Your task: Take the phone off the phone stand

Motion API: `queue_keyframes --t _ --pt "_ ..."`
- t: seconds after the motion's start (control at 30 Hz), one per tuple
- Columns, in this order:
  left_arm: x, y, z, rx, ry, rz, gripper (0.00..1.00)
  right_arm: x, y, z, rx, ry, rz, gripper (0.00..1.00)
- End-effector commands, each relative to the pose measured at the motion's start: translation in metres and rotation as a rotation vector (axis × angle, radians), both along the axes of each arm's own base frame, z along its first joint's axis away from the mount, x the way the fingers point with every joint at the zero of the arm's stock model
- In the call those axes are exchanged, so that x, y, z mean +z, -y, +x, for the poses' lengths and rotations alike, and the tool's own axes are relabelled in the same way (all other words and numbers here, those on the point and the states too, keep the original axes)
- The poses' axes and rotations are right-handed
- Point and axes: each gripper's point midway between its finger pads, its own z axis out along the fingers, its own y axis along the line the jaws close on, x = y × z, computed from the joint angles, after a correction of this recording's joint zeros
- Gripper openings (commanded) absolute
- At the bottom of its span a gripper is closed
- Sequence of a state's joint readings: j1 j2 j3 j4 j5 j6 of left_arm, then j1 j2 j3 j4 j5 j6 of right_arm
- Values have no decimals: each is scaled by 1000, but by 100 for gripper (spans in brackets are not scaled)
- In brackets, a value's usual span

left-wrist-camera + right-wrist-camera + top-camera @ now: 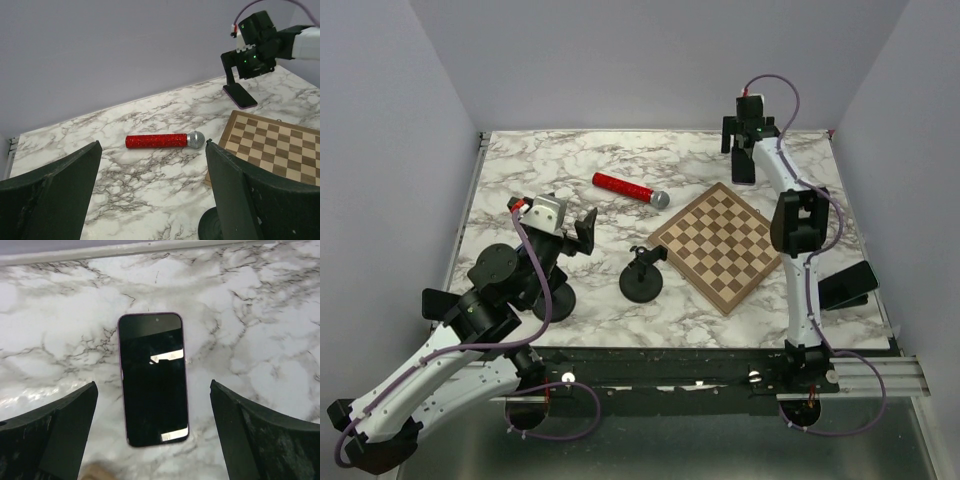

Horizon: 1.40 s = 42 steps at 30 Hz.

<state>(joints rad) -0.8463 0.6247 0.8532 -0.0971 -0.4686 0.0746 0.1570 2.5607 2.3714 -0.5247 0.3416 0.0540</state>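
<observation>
The phone [154, 377], black-screened with a purple edge, lies flat on the marble table at the far right, off the stand; it also shows in the left wrist view [240, 96]. My right gripper [152, 390] is open and hovers right above it, one finger on each side and not touching; the top view shows it too [744, 160]. The black phone stand [642, 277] stands empty at the table's middle, and its base shows in the left wrist view [212, 227]. My left gripper [152, 147] is open and empty at the left [582, 232].
A red glitter microphone [630, 188] lies at the back centre. A wooden chessboard [720, 245] lies right of the stand. A black flat object [847, 285] sits at the right edge. Grey walls enclose the table.
</observation>
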Motion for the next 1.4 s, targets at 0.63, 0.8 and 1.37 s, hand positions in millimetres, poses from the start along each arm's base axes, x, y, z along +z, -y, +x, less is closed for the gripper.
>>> queue_keyframes --t 0.63,0.8,1.37 --pt "15 -63 2 294 121 -63 97 199 -194 -230 453 264 622 100" --pt "19 -92 9 422 86 -72 99 221 -248 -276 566 277 632 100" --pt "21 -176 12 717 38 -242 99 248 -422 -429 832 301 636 100"
